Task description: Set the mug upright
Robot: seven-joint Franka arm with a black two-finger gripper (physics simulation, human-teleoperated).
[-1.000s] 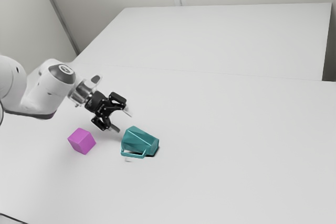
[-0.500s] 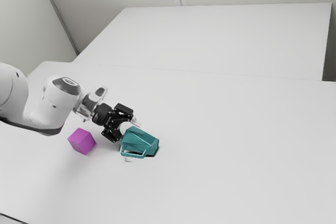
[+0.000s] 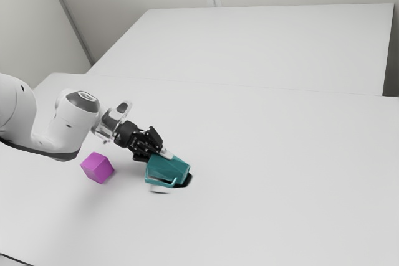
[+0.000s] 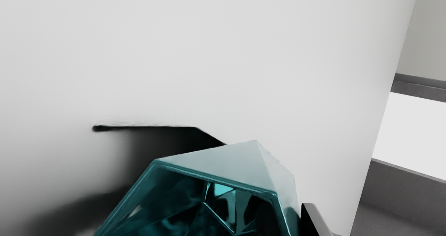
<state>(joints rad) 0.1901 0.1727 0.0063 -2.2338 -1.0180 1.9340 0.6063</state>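
Mug: moved slightly toward the exterior view's right since the earlier frame, its shadow wider beneath; the mug is on its side above the table, not upright, mouth toward us
Handle: on the side nearer the exterior camera, the handle has its shadow just beside it
Gripper: at the mug's rim, our gripper has closed in from its wider spread
Fingers: we are pinching the mug's wall, one finger along its outside, the other hidden from us
Cube: toward the exterior view's left, the cube sits on the table, apart from mug and gripper
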